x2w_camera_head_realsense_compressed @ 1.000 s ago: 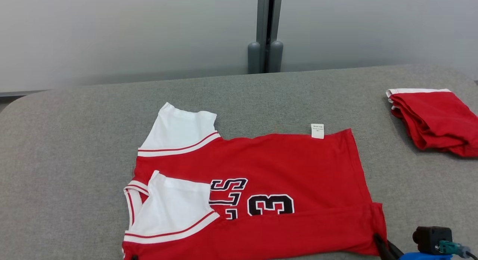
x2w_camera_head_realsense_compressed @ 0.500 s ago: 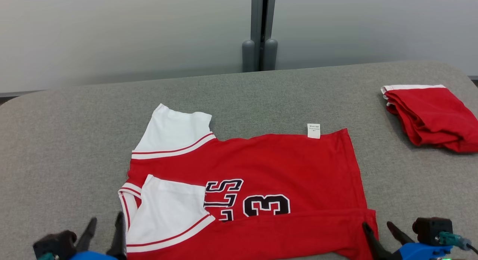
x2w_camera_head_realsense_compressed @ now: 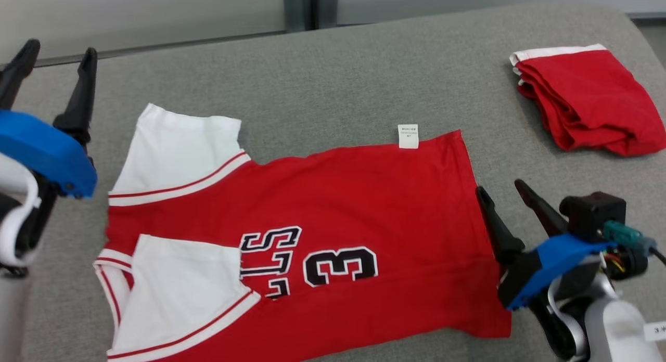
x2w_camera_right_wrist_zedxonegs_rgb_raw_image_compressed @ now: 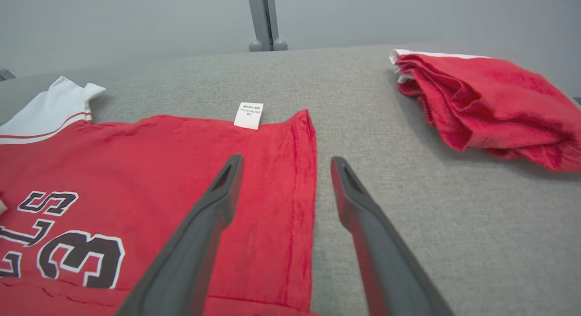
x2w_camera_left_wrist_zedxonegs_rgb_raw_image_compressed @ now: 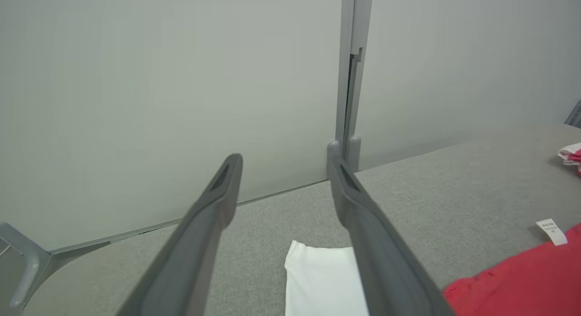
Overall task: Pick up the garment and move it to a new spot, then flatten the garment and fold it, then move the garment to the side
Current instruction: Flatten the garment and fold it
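The garment [x2w_camera_head_realsense_compressed: 322, 206] is a red jersey with white sleeves and a black "3". It lies flat on the grey table, its near edge folded over, and it also appears in the right wrist view [x2w_camera_right_wrist_zedxonegs_rgb_raw_image_compressed: 159, 170]. My left gripper [x2w_camera_head_realsense_compressed: 54, 52] stands open and raised to the left of the white sleeve [x2w_camera_left_wrist_zedxonegs_rgb_raw_image_compressed: 320, 279], holding nothing. My right gripper [x2w_camera_head_realsense_compressed: 499, 188] is open above the garment's right hem [x2w_camera_right_wrist_zedxonegs_rgb_raw_image_compressed: 302, 170], one finger over the cloth and one over bare table. A white label [x2w_camera_head_realsense_compressed: 408, 136] sticks out at the far edge.
A second red garment [x2w_camera_head_realsense_compressed: 588, 99], folded with a white band, lies at the far right of the table [x2w_camera_head_realsense_compressed: 338, 70]. A grey wall with a vertical post [x2w_camera_left_wrist_zedxonegs_rgb_raw_image_compressed: 352, 75] stands behind the table's far edge.
Both grippers have opened, let go of the garment's near edge and risen. The head camera has tilted down, so the whole scene sits higher in view.
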